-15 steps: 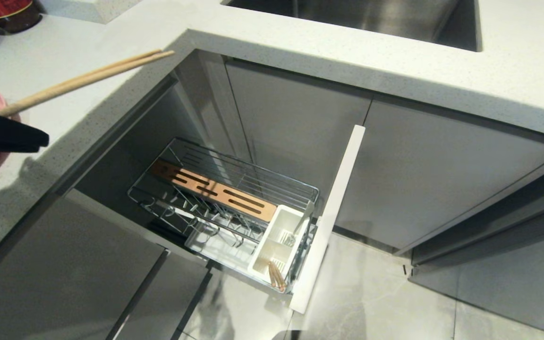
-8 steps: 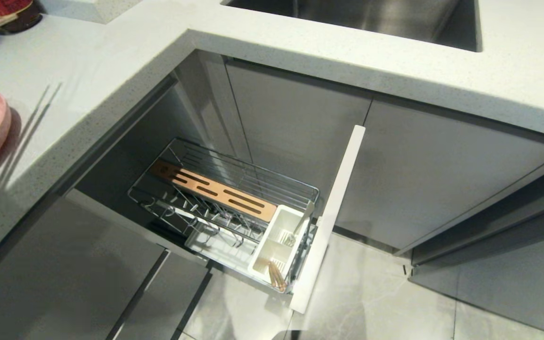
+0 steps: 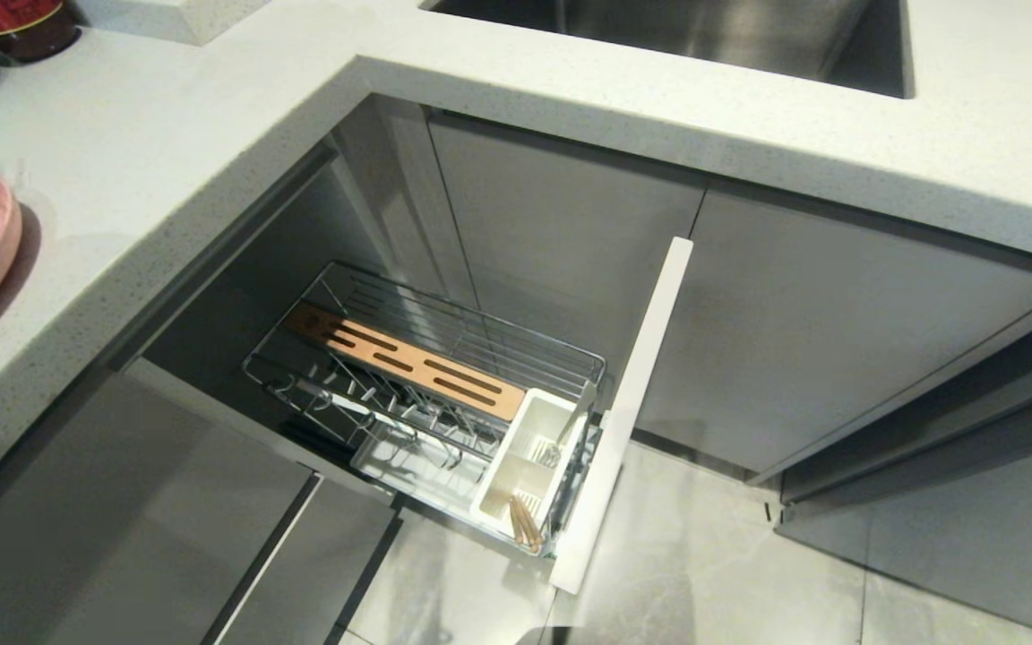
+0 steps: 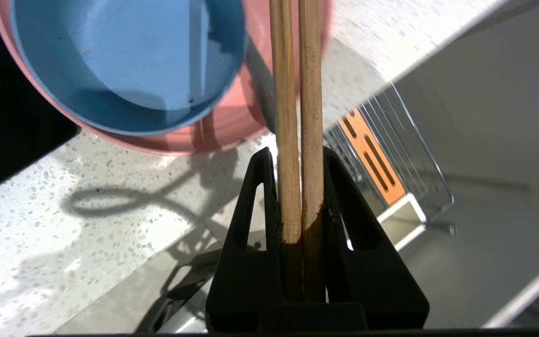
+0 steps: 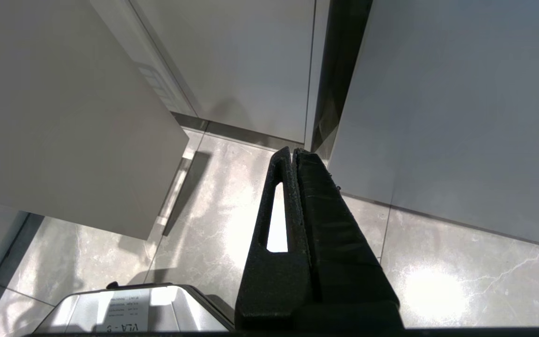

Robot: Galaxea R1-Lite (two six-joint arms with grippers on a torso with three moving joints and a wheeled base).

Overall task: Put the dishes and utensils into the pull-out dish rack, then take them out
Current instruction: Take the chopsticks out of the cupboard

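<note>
Bright overhead light; glare patches on the floor (image 5: 431, 285), soft shadows on the surface (image 4: 87, 224), bowl (image 4: 129, 61) blurred.

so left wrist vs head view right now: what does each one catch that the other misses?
Left wrist only: the left gripper shut on the chopsticks, and the light-blue bowl sitting on the pink plate.
Head only: a second pair of sticks in the rack's white cutlery box, and the sink.
Both: countertop, pink plate, wire dish rack.

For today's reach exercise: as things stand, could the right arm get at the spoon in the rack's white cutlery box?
Probably yes: the spoon stands in the open-topped cutlery box, rack pulled out, nothing above it. The right claw hangs shut, empty, near the floor.
</note>
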